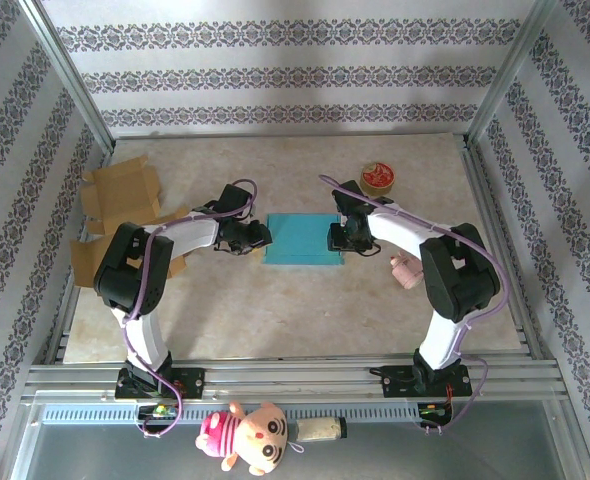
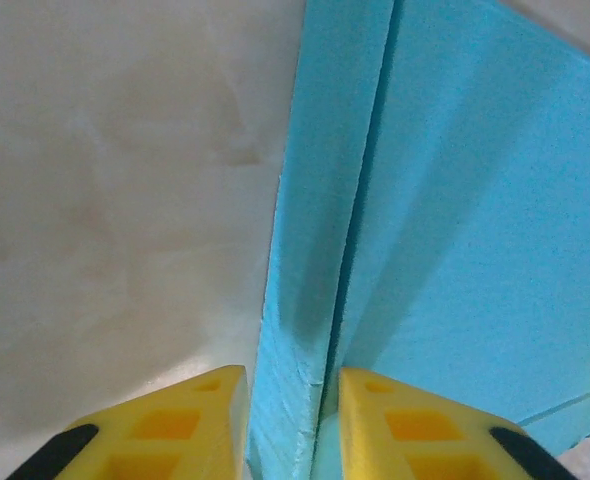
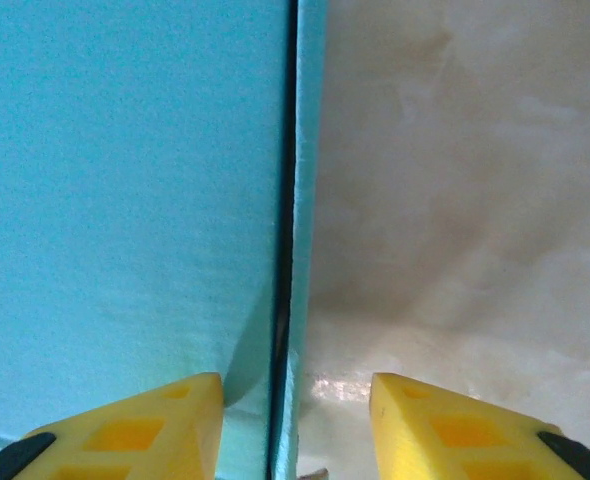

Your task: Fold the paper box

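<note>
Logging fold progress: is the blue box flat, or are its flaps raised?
Partly folded: box lies flat, left flap and right flap raised between fingers.

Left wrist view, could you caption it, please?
Left tool open astride an edge flap of the teal paper box.

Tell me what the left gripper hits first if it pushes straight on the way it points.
The left gripper straddles the edge flap of the paper box, so it would likely meet that flap first; depth is unclear.
</note>
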`<state>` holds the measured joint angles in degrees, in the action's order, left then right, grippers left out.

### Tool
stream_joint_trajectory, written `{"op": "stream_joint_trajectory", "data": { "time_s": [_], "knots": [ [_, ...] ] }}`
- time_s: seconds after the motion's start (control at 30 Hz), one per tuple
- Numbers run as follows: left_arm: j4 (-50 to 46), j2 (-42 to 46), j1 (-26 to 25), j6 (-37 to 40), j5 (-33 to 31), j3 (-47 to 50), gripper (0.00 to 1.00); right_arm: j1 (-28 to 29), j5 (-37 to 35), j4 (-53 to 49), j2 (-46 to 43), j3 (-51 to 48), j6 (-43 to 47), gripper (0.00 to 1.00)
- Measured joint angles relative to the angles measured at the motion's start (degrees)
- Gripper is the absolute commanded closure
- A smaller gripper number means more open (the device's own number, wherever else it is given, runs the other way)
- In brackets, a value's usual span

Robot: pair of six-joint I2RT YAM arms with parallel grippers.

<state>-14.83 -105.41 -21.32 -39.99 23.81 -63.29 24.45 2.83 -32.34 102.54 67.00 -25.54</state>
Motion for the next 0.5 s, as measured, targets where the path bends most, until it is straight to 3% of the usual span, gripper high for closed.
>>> {"op": "stream_joint_trajectory", "data": {
  "time_s": [0.07,0.33,0.5],
  "knots": [
    [-0.52,0.57,0.00,-0.13,-0.61,0.17,0.46,-0.46,0.24,-0.59,-0.66,0.61,0.04,0.54],
    [-0.57,1.40,0.00,-0.57,-0.85,-0.46,0.40,-5.25,4.39,1.92,-0.72,2.47,-2.14,0.62],
    [2.84,-2.10,0.04,-2.43,3.26,-0.66,0.35,-6.49,9.51,4.83,3.72,2.21,-4.17,0.81]
  ]
}}
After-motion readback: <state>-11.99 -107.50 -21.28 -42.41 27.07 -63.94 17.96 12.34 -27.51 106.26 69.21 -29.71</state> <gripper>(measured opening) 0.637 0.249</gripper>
